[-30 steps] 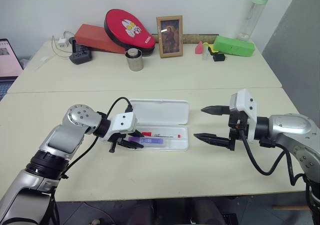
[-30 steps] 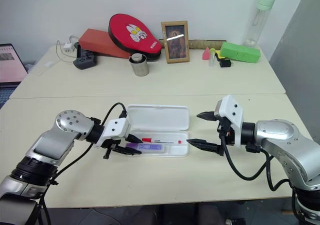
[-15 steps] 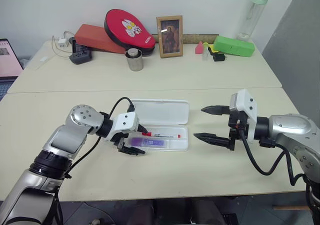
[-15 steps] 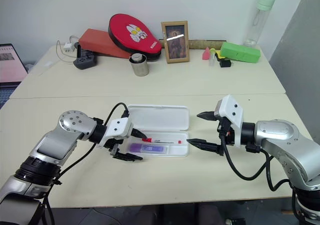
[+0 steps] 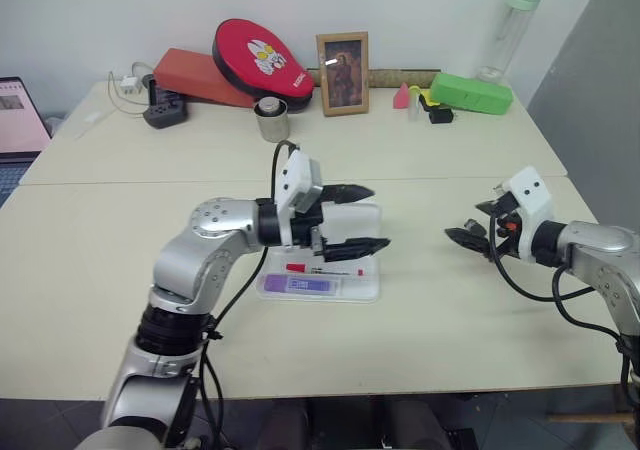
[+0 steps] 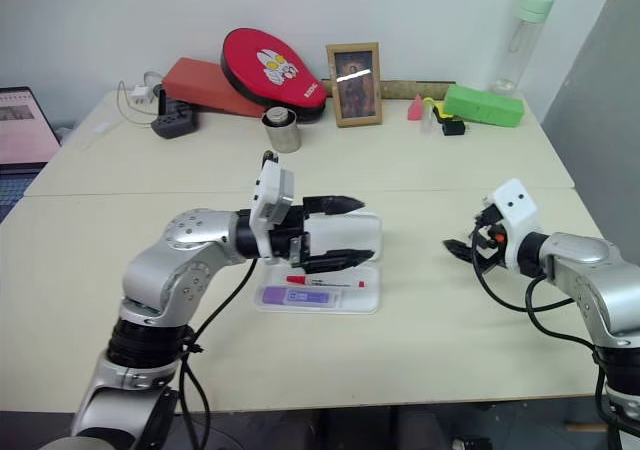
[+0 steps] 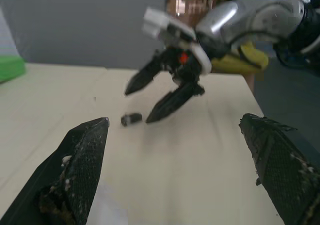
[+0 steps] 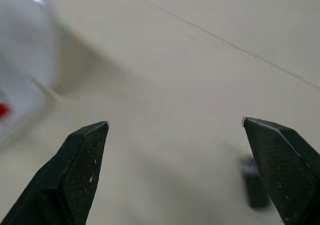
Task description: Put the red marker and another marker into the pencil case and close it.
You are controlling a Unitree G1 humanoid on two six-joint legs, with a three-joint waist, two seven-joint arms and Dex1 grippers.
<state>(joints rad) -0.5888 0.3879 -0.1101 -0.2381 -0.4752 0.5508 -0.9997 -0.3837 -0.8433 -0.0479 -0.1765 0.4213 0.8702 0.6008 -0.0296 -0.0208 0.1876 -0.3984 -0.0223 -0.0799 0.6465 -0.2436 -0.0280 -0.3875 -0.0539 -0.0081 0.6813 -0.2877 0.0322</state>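
The flat white plastic hinged pencil case (image 5: 325, 260) lies open on the cream tabletop (image 5: 120, 240), its lid folded back toward the far side, and both markers are already seen in its tray: the thin white-barrelled red-capped marker (image 5: 322, 268) along the far compartment and the short, chunky purple marker (image 5: 298, 284) just in front of it. What remains, it is judged, is the closing, and that is where trouble is most likely. The left gripper (image 5: 366, 217) hangs above the lid with its two black fingers spread wide and nothing pinched between them, pointing level toward the robot's right; if the lid is pushed from this height or at one corner alone, the light case may be slid or spun across the table instead of being folded shut. A marker lying slightly askew could also be caught under the lid's edge, so that the catch is not engaged. The right gripper (image 5: 478, 232) is held well apart from the case, off to the right over bare table, its fingers likewise spread and empty, so the case is not being steadied by it. A small dark object (image 7: 131, 119) lies on the table near that gripper and could be knocked if the arm is swung in carelessly. Relative to the left gripper, the tray with both markers lies just below and nearer the robot.
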